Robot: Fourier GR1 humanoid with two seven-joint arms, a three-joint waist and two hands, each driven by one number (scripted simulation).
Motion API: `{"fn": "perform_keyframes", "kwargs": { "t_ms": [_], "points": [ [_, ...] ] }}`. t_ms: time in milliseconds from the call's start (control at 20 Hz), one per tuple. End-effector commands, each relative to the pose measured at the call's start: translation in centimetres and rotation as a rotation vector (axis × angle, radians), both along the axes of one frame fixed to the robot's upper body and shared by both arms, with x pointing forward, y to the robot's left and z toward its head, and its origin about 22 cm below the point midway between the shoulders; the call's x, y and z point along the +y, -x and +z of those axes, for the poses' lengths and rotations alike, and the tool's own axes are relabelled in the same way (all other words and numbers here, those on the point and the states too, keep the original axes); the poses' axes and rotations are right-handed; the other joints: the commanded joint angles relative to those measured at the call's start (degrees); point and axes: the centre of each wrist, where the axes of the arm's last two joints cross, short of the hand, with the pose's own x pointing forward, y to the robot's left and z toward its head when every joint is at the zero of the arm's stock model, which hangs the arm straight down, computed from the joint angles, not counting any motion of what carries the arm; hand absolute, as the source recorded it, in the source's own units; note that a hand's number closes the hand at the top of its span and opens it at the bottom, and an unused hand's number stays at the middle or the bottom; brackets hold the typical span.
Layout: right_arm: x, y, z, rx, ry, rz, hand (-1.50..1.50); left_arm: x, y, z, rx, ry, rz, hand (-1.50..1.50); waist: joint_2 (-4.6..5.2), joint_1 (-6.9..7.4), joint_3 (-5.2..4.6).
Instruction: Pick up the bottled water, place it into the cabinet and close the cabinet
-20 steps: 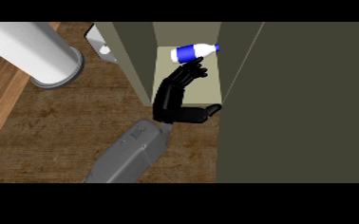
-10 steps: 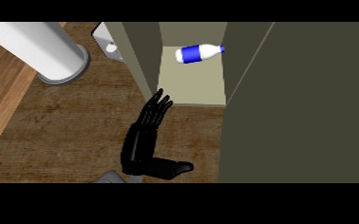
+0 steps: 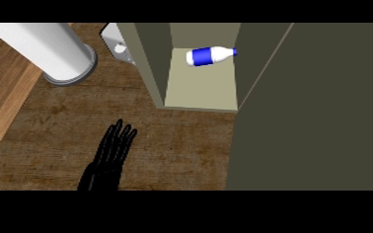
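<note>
Bottled water (image 3: 209,56) is lying on its side inside the cabinet (image 3: 200,86), far back on the pale shelf. Its long axis is running across the opening, and the blue cap is pointing toward the right and a little away from the robot. Nothing is touching it.

The left hand (image 3: 111,153) is showing low in the view, over the wooden counter (image 3: 175,143). Its fingers are straight and close together, pointing away from the robot, and it is holding nothing. The right hand is not showing at all. From the left hand the bottle is lying up and to the right, well apart, with the cabinet's left wall (image 3: 149,59) standing between them.

As I am judging it, the placing part is already done and only the closing is remaining. So the relation that matters now is the hand to the cabinet door (image 3: 306,108) – the large dark panel filling the right side of the view, which seems to be standing open. The door is lying well to the right of the hand, clear of the opening.

To the left of the cabinet a thick white cylinder (image 3: 51,49) is standing on the counter, and a small white object (image 3: 118,47) is sitting just beside the cabinet wall – I cannot tell what it is. Neither is standing in the way of the door.
</note>
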Motion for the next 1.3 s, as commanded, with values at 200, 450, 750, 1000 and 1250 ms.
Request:
{"fn": "perform_keyframes", "kwargs": {
  "t_ms": [200, 450, 750, 1000, 1250],
  "points": [
    [1.5, -0.9, 5.2, -0.19, 0.166, 0.131, 1.5, 7.2, 3.9, 1.1, -0.044, -0.041, 0.037, -1.5, 0.15, 0.32, -0.13],
    [3.6, -1.3, 4.2, -0.102, 0.096, 0.139, 1.5, 9.5, 6.2, 1.5, -0.037, -0.028, -0.012, -1.5, 0.92, 1.13, -0.17],
    [4.2, -2.3, 4.3, -0.094, 0.145, 0.244, 1.5, 13.0, 6.6, 2.6, -0.059, -0.037, -0.015, -1.5, 1.74, 2.95, -0.3],
    [4.8, -4.0, 4.2, -0.182, 0.215, 0.328, 1.5, 13.4, 6.7, 2.7, -0.051, -0.036, -0.049, -1.5, 1.99, 4.32, -0.56],
    [5.4, -5.8, 3.0, -0.177, 0.29, 0.363, 1.5, 14.5, 6.0, 3.4, -0.074, -0.038, -0.057, -1.5, 2.56, 5.49, -0.69]
  ]
}}
